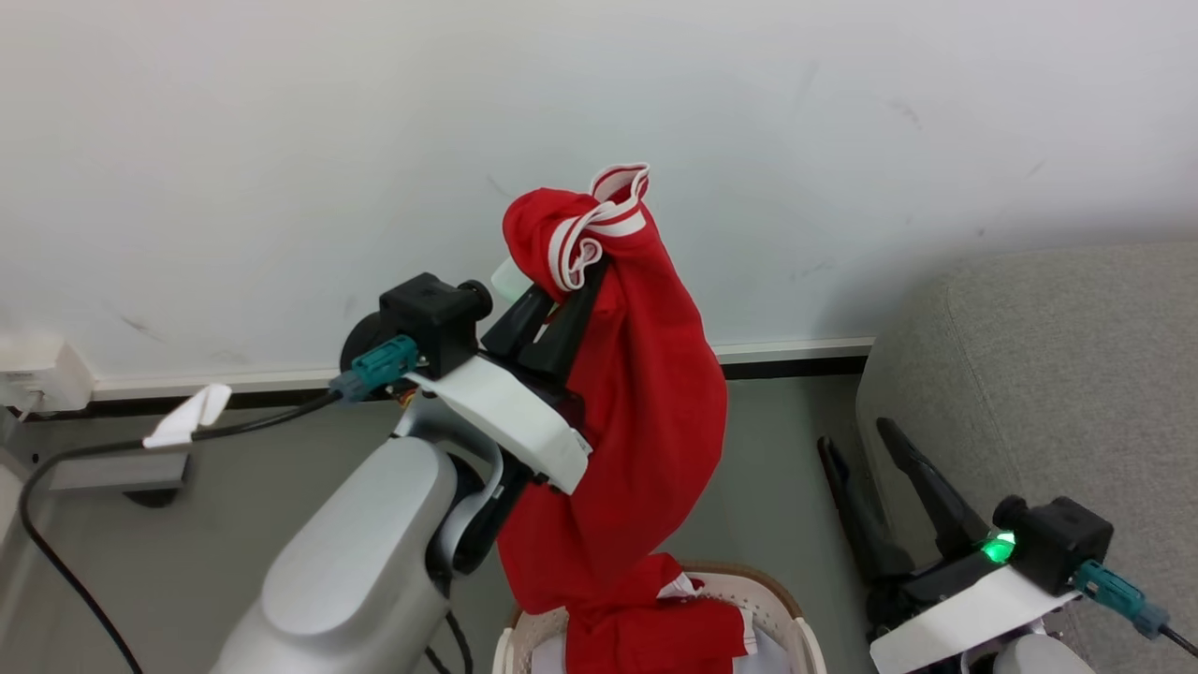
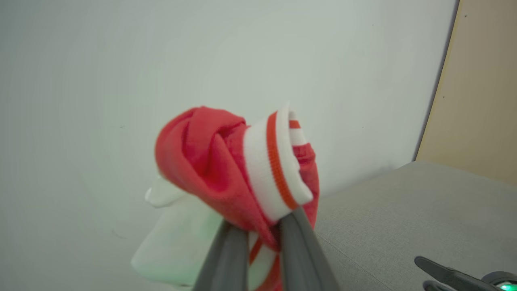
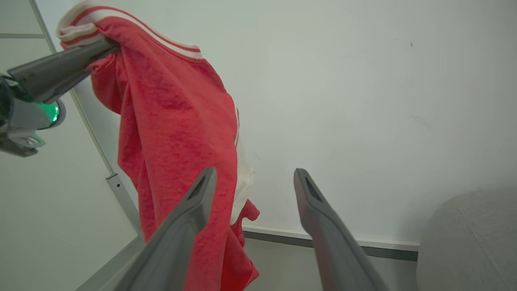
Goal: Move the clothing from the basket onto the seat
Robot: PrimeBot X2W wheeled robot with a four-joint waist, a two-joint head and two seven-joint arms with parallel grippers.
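A red garment of the clothing (image 1: 646, 412) with white striped trim hangs high in front of the wall, pinched at its top by my left gripper (image 1: 571, 281), which is shut on it. In the left wrist view the bunched red and white cloth (image 2: 242, 169) sits just above the closed fingertips (image 2: 262, 230). The garment's lower end still trails into the basket (image 1: 796, 618) at the bottom, where more red clothing (image 1: 655, 637) lies. My right gripper (image 1: 856, 435) stands open low at the right, beside the grey seat (image 1: 1058, 374). In the right wrist view the hanging garment is mostly to the left of the gap between its open fingers (image 3: 194, 202).
A white wall with a baseboard (image 1: 786, 351) runs behind. A black cable (image 1: 112, 449) and a wall box (image 1: 37, 374) lie at the left. Grey floor (image 1: 777, 468) lies between the basket and the seat.
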